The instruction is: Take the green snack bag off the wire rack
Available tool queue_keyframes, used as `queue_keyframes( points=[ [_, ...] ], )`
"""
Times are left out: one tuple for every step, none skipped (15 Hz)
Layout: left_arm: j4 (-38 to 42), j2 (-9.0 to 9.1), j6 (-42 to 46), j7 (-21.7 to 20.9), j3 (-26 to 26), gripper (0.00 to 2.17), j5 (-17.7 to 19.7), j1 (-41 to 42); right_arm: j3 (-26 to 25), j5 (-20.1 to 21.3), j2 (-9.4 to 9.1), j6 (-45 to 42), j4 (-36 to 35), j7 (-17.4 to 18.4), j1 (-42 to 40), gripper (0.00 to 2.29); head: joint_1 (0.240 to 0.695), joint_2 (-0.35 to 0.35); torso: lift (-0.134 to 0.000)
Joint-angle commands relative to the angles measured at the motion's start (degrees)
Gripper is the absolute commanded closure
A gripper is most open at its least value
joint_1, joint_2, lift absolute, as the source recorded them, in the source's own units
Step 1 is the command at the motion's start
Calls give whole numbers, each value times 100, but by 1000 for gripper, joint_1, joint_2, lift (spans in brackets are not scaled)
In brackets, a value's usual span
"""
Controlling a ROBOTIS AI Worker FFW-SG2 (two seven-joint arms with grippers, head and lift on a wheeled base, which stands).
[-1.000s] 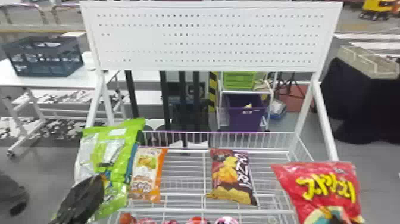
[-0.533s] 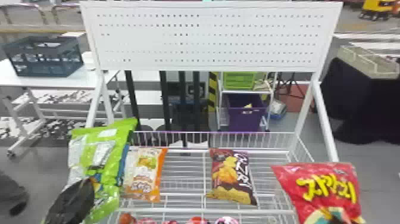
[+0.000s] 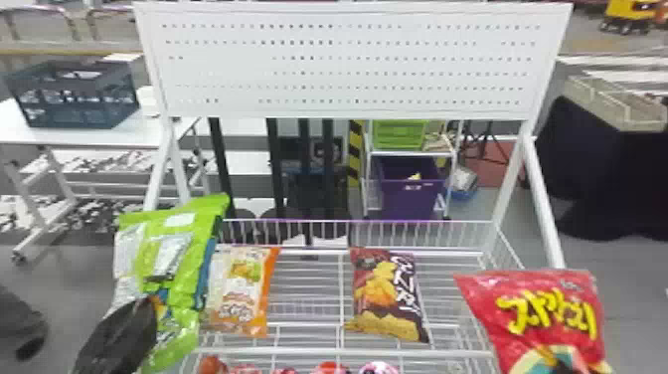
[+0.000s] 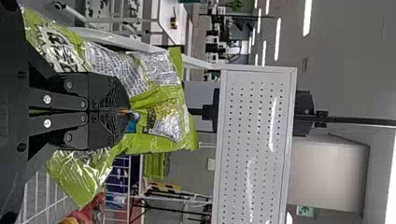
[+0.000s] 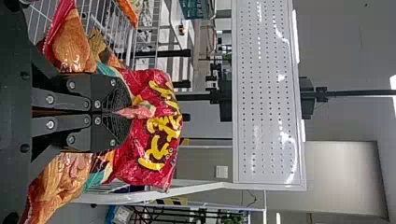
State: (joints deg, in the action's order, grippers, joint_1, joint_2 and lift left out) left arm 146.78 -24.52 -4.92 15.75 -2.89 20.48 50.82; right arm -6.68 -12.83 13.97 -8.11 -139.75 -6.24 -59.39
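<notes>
At the rack's left side in the head view, my left gripper (image 3: 122, 335) holds the green snack bag (image 3: 191, 278), which stands tall, slightly tilted, overlapping the wire rack's (image 3: 343, 353) left edge. From the left wrist, the gripper (image 4: 128, 112) is shut on the middle of the green bag (image 4: 159, 100), with foil spreading out on both sides. A red snack bag (image 3: 546, 308) is at the rack's right front corner. In the right wrist view, my right gripper (image 5: 130, 113) is shut on a pinched fold of that red bag (image 5: 154, 135).
An orange and white bag (image 3: 241, 293) lies on the shelf just right of the green one, and a dark brown chip bag (image 3: 387, 298) lies farther right. Red-topped items (image 3: 330, 368) sit at the lower front. A white perforated panel (image 3: 348, 59) rises behind, between slanted posts.
The green bag and my left gripper have shifted left, uncovering more of the orange and white bag. The red bag has stayed in place.
</notes>
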Motion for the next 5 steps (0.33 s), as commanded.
queue_keyframes(
  points=[
    [0,18,21,-28,-1,1784,0,16,0,0,0,-2,-18,0,-11,2175,499,0,0],
    [0,18,39,-28,-1,1787,0,16,0,0,-9,-2,-18,0,-11,2175,499,0,0],
    [0,18,39,-37,-1,1787,0,24,-9,0,-9,-2,-26,0,-20,2175,499,0,0],
    [9,18,39,-46,-1,1787,0,33,-9,0,-9,-2,-35,-9,-28,2175,499,0,0],
    [18,26,56,-63,-9,1787,0,59,-9,0,-9,-2,-44,0,-37,2175,499,0,0]
  ],
)
